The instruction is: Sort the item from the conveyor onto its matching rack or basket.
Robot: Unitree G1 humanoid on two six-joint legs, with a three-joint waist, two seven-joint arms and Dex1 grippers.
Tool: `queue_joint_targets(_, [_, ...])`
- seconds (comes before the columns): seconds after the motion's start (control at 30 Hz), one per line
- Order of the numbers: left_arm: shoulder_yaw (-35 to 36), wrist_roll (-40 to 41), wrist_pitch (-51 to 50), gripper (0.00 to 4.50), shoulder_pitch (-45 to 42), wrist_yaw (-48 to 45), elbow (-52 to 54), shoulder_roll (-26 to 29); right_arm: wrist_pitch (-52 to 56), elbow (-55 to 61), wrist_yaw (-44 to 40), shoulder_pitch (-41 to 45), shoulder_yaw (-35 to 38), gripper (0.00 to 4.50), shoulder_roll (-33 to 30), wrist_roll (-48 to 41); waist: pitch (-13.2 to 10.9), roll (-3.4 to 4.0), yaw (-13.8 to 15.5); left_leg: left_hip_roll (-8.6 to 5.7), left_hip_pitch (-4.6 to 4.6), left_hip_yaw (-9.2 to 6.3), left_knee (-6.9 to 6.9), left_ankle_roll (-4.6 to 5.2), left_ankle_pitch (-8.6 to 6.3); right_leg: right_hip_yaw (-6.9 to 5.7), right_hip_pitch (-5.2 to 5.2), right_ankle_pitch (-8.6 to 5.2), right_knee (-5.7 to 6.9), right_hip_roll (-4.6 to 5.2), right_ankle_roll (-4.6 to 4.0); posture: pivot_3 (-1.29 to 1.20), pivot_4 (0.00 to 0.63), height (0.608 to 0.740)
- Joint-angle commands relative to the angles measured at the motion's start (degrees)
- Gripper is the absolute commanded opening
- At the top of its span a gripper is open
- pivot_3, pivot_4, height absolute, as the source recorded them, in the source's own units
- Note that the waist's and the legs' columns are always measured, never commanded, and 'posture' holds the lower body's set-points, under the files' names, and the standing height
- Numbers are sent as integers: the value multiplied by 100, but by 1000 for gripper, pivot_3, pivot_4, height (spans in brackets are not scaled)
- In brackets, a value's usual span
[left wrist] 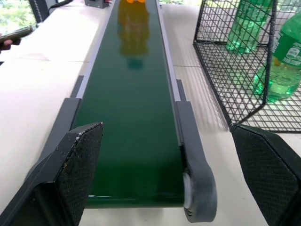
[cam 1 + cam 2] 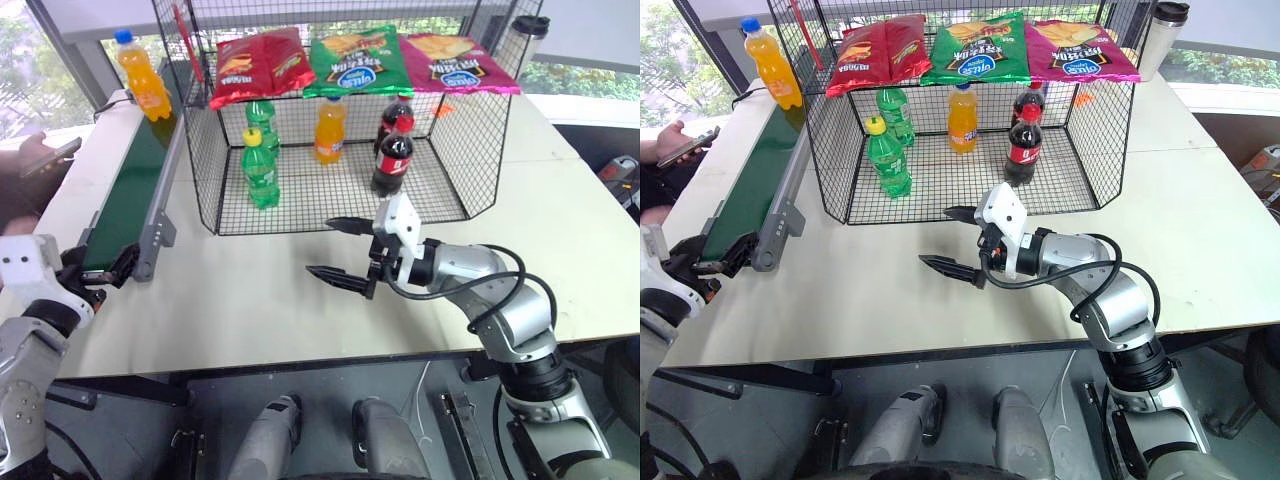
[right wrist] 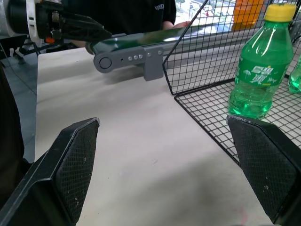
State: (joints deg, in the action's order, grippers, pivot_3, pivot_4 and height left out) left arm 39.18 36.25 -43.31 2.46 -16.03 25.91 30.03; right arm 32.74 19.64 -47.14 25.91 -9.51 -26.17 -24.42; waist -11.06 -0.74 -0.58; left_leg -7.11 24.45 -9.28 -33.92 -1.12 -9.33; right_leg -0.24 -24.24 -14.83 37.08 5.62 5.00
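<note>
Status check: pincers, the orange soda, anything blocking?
Both pincers open, empty: left pincer at conveyor near end, right pincer before cage. Blue-capped orange soda upright at belt's far end. Belt clear between.

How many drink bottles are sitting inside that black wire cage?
5. Two green soda bottles stand at the left of the cage, one orange soda in the middle, and two colas on the right, one behind the other.

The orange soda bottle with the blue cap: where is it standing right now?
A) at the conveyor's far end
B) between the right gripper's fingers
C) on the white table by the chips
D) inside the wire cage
A: the blue-capped orange soda bottle stands upright on the conveyor at its far end, outside the wire cage.
</note>
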Motion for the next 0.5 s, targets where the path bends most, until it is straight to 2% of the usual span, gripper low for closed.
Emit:
queue_joint_targets(0.03, [136,-48,184,4500,14,51,-23,58,-63,118,-25,-5,29,4478,-49,-22,0,0,0,0,0,0,0,0,0,0,0,0,0,0,0,0,150,739])
queue_joint_targets(0.5, [120,-386,637,4500,-259,273,-514,189,-106,137,61,-5,3,4478,-8,75,0,0,1,0,0,0,0,0,0,0,-1,0,0,0,0,0,150,739])
